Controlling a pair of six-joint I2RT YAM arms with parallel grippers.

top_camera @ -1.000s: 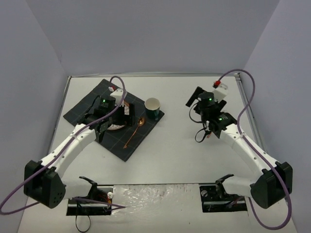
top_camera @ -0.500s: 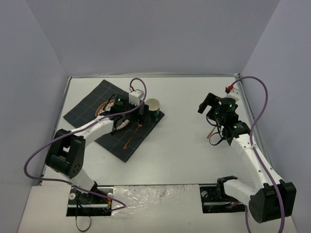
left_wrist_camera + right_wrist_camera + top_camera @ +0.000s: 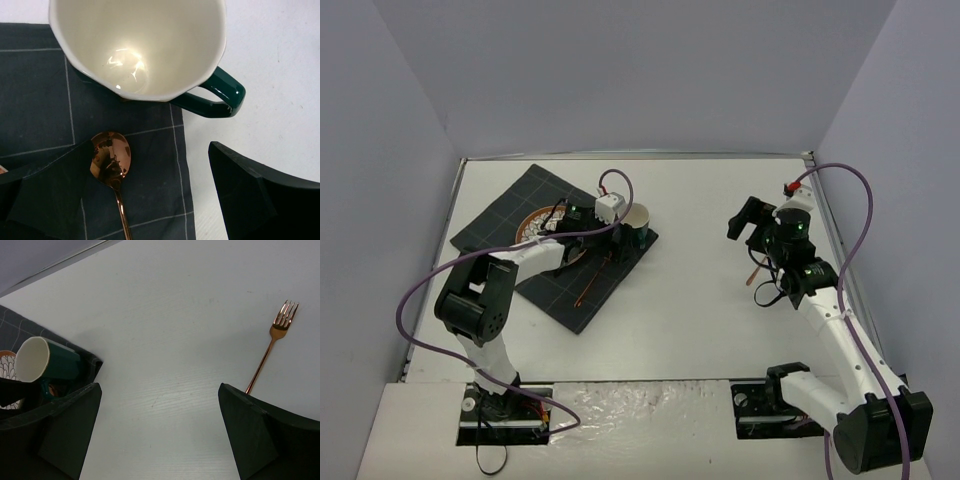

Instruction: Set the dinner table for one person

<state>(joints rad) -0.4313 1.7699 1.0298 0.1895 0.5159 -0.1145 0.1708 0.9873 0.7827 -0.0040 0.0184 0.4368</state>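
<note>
Nearest you, at the bottom of the overhead frame, a strip of shiny, crinkled clear plastic lies between the two arm bases; beyond it the dinner table's white matte top runs on to the far wall.

Right of centre, a copper fork (image 3: 757, 270) lies flat on the bare tabletop. Your right gripper (image 3: 745, 215) hangs just beyond it with its jaws spread wide and nothing between them. In the right wrist view the fork sits at the upper right, tines toward the top edge.

Left of centre, a dark grey checked mat (image 3: 500, 225) lies turned diagonally on the table. A copper spoon (image 3: 592, 280) rests on its near right part. Your left gripper (image 3: 610, 235) is spread wide too and holds nothing. In the left wrist view it hovers with the spoon's bowl between the fingers.

Just past that, a green mug (image 3: 636, 222) with a white inside stands upright at the mat's right corner, its handle reaching out over the bare table. A patterned plate (image 3: 535, 222) lies on the mat further left, partly hidden by the arm.
</note>
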